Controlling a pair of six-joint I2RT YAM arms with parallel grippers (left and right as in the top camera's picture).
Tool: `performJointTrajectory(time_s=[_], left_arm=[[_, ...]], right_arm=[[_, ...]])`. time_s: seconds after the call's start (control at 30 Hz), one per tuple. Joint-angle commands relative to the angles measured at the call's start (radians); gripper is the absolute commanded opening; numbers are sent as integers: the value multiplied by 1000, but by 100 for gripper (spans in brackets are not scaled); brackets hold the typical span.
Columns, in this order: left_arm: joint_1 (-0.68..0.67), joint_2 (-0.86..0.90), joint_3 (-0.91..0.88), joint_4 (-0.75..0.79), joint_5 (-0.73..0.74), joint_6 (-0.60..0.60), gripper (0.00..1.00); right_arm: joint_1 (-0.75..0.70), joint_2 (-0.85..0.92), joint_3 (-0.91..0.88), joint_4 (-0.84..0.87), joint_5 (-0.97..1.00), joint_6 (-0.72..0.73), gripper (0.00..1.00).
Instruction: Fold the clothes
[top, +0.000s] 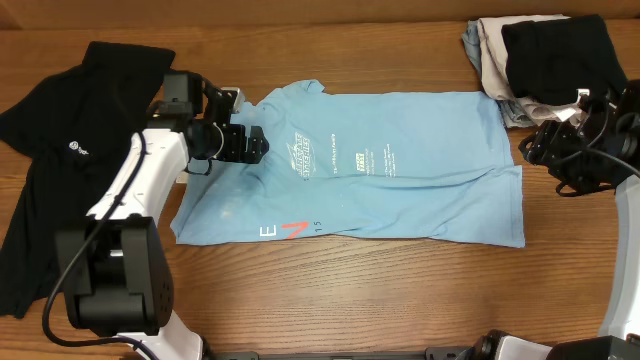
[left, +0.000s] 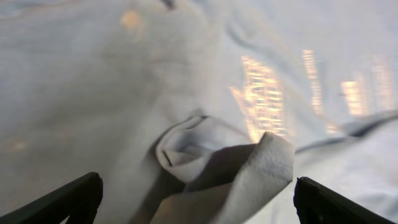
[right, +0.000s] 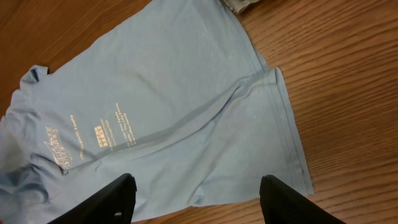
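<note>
Light blue cotton, soft and limp, the T-shirt (top: 400, 170) lies mid-frame overhead, probably best pinched at the bunched fold (left: 211, 155) under the wide-spread left gripper (top: 245, 143), while the right gripper (top: 538, 150) hangs parted and empty beside its right edge.

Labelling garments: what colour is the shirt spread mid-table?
Light blue T-shirt, white and red-orange print; overhead view shows it best.

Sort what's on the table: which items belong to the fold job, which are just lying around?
In the job:
light blue cotton T-shirt with white and red-orange print, spread mid-table
left tool, open over the shirt's bunched end
right tool, open beside the hem

Lying about:
black fabric garment, left table edge
pile of grey and black clothes, far right corner
</note>
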Motion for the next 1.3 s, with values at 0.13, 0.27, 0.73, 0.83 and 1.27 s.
performJointTrajectory(time_s=[0.13, 0.27, 0.73, 0.83, 1.27], left_arm=[[112, 4, 0, -32, 40, -89, 100], [120, 4, 0, -78, -269, -272, 93], [91, 4, 0, -85, 480, 340, 100], [91, 4, 0, -87, 441, 341, 100], [49, 4, 0, -150, 103, 267, 100]], right_arm=[[5, 1, 8, -2, 5, -14, 68], [5, 1, 8, -1, 5, -14, 68], [5, 1, 8, -2, 5, -14, 69], [5, 1, 8, -1, 5, -17, 69], [5, 1, 8, 0, 5, -17, 69]])
